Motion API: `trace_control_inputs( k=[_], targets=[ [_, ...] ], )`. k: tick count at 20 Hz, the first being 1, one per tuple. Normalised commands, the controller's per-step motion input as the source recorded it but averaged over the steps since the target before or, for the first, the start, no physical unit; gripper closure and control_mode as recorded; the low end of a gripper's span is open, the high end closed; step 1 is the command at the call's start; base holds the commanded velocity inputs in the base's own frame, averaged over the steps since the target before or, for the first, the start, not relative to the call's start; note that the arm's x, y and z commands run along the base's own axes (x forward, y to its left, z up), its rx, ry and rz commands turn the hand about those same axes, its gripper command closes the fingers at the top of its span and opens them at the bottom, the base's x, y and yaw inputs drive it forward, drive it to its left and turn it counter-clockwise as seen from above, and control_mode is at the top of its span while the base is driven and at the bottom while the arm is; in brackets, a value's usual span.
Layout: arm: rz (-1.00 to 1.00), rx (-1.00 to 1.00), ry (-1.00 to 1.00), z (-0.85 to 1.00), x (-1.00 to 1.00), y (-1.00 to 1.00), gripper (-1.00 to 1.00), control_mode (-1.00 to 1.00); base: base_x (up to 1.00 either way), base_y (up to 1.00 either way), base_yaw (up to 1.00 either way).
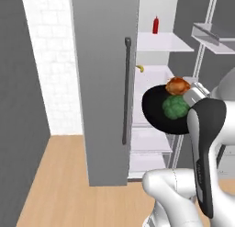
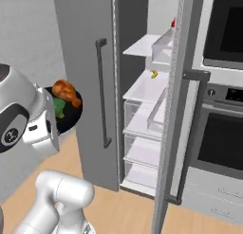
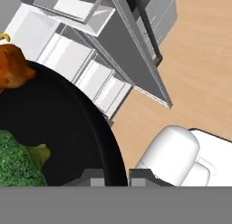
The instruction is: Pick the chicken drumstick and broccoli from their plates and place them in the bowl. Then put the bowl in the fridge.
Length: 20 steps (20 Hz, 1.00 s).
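My gripper (image 3: pixel 115 175) is shut on the rim of the glossy black bowl (image 3: pixel 68 123), one fingertip (image 3: pixel 93 177) inside the rim and the other outside. In the bowl lie the orange-brown chicken drumstick (image 3: pixel 11 66) and the green broccoli (image 3: pixel 16 162). The bowl (image 1: pixel 155 112) hangs in the air in front of the open fridge (image 1: pixel 151 83), level with its middle shelf, with the drumstick (image 1: pixel 177 86) above the broccoli (image 1: pixel 175 106). From the right base, the bowl (image 2: pixel 71 117), drumstick (image 2: pixel 65 92) and broccoli (image 2: pixel 59 108) sit left of the grey door (image 2: pixel 85 62). The plates are out of view.
A grey door with a dark bar handle (image 1: pixel 126 90) stands left of the white shelves. The other door (image 2: pixel 173 110) hangs open, edge-on. A red bottle (image 1: pixel 156 25) and a small yellow item (image 1: pixel 140 68) sit on shelves. An oven (image 2: pixel 223 133) is at the right. Wooden floor (image 1: pixel 59 175) lies below.
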Motion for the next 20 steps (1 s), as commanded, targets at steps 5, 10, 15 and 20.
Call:
trace_control_inputs(
  k=[5,10,15,20],
  targets=[
    [0.00,0.00,0.00,0.00,0.00,0.00,1.00,1.00,1.00,0.02,-0.49],
    [0.00,0.00,0.00,0.00,0.00,0.00,1.00,1.00,0.78,0.10,-0.46],
    [0.00,0.00,0.00,0.00,0.00,0.00,1.00,1.00,0.47,0.15,-0.21],
    [0.00,0.00,0.00,0.00,0.00,0.00,1.00,1.00,0.62,0.11,0.00]
  ],
)
